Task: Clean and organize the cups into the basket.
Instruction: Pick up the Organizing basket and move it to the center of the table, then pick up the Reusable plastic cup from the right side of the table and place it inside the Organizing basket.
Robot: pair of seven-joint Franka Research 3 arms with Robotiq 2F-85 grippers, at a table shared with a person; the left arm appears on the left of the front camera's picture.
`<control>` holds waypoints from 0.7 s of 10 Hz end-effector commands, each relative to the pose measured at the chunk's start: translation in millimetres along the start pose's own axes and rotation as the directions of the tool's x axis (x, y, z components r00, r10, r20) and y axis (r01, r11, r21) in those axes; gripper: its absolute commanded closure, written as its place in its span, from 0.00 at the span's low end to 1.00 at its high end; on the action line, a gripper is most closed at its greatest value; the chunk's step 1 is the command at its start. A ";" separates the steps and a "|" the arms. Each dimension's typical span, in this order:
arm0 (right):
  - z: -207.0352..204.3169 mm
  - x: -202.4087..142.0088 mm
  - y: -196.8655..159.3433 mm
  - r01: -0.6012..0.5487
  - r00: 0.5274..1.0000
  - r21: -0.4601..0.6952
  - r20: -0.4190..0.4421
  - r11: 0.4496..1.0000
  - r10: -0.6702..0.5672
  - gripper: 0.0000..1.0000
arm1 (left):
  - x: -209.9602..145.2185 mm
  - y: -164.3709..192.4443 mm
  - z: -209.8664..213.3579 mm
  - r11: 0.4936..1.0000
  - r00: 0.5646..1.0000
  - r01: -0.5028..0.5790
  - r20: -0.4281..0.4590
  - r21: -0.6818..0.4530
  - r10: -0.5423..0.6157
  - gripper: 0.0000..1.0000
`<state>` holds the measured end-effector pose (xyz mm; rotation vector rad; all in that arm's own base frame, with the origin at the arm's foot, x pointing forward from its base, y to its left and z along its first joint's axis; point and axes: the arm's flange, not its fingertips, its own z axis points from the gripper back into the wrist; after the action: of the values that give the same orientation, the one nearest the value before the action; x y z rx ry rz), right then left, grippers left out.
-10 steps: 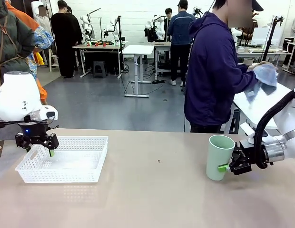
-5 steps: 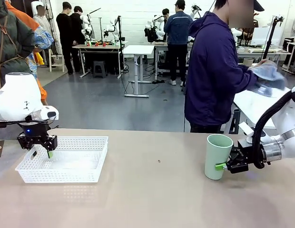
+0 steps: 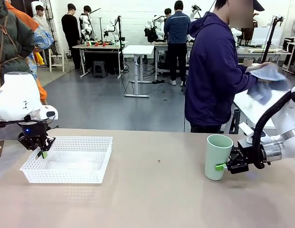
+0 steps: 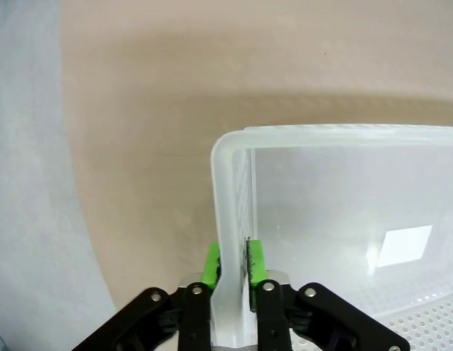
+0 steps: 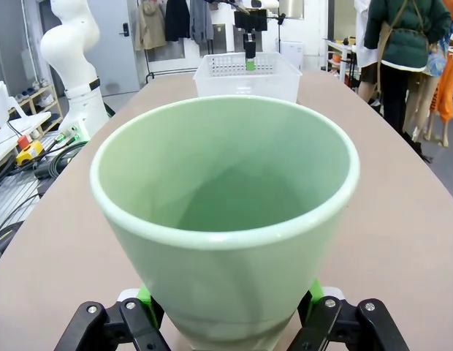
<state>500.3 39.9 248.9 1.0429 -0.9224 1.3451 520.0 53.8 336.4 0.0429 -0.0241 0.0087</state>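
A pale mint green cup point(image 3: 218, 156) stands upright at the right of the table, and my right gripper point(image 3: 221, 166) is shut on its lower wall from the right. In the right wrist view the cup point(image 5: 226, 219) sits between the green pads of that gripper point(image 5: 230, 300). The white lattice basket point(image 3: 76, 139) lies at the table's left. My left gripper point(image 3: 43, 153) comes down from above and is shut on the basket's left wall. The left wrist view has the left gripper point(image 4: 232, 263) pinching the basket's rim point(image 4: 343, 133) near a corner.
A person in a dark blue hoodie point(image 3: 211, 71) stands at the far side, turned right, holding a blue cloth point(image 3: 266, 76) over another table. The tan table point(image 3: 152, 199) stretches between basket and cup. In the right wrist view the basket point(image 5: 245, 77) lies far ahead.
Both grippers have closed, the left on the basket's wall and the right on the cup. The basket has shifted slightly to the right. The cup moved a little left.
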 end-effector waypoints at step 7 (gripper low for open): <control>7.1 20.6 3.7 0.026 1.000 -0.044 0.015 0.999 -0.025 0.95 | 0.0 -17.9 13.4 0.997 0.995 -0.069 -0.069 -0.024 0.067 1.00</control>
<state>501.5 37.5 254.3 1.0382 -0.9318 1.3335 518.8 49.1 338.3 0.0332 -0.0037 0.0297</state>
